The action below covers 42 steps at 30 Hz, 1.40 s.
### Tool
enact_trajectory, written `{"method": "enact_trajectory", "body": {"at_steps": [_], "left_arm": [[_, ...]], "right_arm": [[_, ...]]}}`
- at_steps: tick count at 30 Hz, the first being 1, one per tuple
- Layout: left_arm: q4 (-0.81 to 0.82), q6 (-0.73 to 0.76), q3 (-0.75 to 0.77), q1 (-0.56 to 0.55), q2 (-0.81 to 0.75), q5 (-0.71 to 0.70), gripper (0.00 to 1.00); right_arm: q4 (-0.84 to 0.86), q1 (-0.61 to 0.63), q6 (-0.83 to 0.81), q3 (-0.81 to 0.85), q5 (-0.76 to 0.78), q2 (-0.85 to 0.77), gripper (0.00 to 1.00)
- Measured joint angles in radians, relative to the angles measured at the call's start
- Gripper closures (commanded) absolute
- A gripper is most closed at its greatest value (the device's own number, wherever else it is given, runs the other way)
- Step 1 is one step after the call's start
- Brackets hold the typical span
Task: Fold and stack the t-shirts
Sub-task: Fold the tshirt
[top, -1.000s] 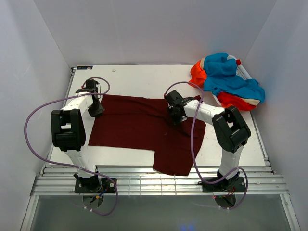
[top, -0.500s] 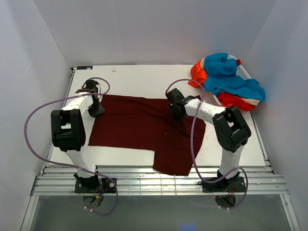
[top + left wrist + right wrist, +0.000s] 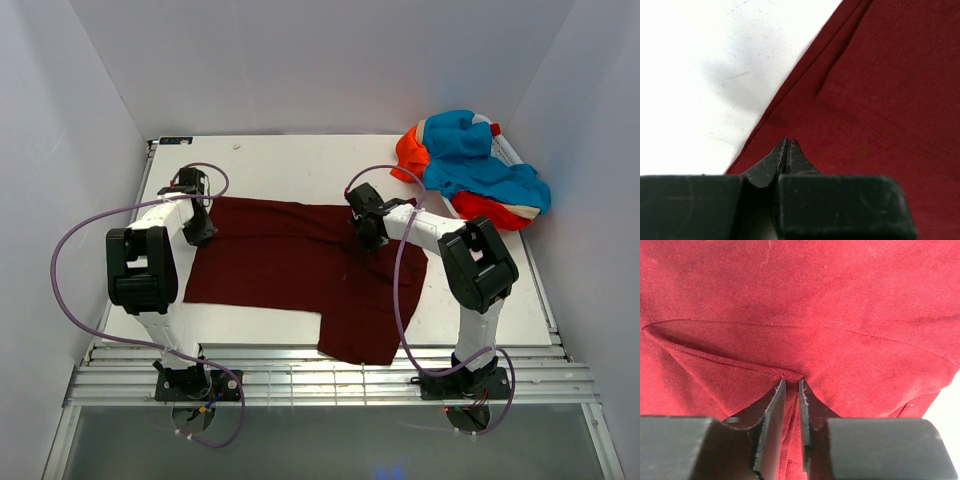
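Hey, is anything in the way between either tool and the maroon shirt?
Nothing visible. The right tool pinches a raised fold of the maroon shirt, and the left tool sits shut right at the shirt's left edge.

White table (image 3: pixel 290 165), pale walls (image 3: pixel 300 60), ribbed metal rail (image 3: pixel 330 385) at near edge

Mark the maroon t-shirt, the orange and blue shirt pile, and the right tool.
maroon t-shirt (image 3: pixel 270 265), top external view, flat middle of the cloth.
orange and blue shirt pile (image 3: pixel 480 165), top external view, blue cloth on top.
right tool (image 3: pixel 791 384), right wrist view, midway between its fingertips.
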Motion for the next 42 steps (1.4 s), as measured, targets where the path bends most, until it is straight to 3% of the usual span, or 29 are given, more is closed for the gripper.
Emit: {"method": "enact_trajectory", "body": {"at_steps": [4, 11, 18, 27, 30, 31, 36, 42], "left_arm": [[0.001, 0.0, -0.003, 0.0, 0.0, 0.0, 0.91], [0.001, 0.0, -0.003, 0.0, -0.005, 0.0, 0.91], [0.003, 0.0, -0.003, 0.0, -0.008, 0.0, 0.91], [0.003, 0.0, -0.003, 0.0, -0.008, 0.0, 0.91], [0.003, 0.0, -0.003, 0.0, -0.008, 0.0, 0.91], [0.003, 0.0, -0.003, 0.0, -0.008, 0.0, 0.91], [0.003, 0.0, -0.003, 0.0, -0.008, -0.003, 0.91], [0.003, -0.001, 0.006, 0.0, -0.005, -0.013, 0.91]], "right_arm": [[0.004, -0.001, -0.003, 0.0, -0.018, 0.0, 0.92], [-0.003, -0.001, -0.008, 0.0, -0.037, -0.022, 0.92], [-0.057, 0.009, -0.026, 0.0, -0.095, -0.142, 0.92], [-0.08, 0.057, -0.042, -0.076, -0.294, -0.198, 0.92], [-0.084, 0.072, -0.048, -0.103, -0.361, -0.192, 0.85], [-0.085, 0.077, -0.051, -0.104, -0.381, -0.186, 0.74], [-0.084, 0.1, -0.071, -0.108, -0.415, -0.168, 0.62], [-0.078, 0.102, -0.07, -0.087, -0.373, -0.188, 0.63]]}}
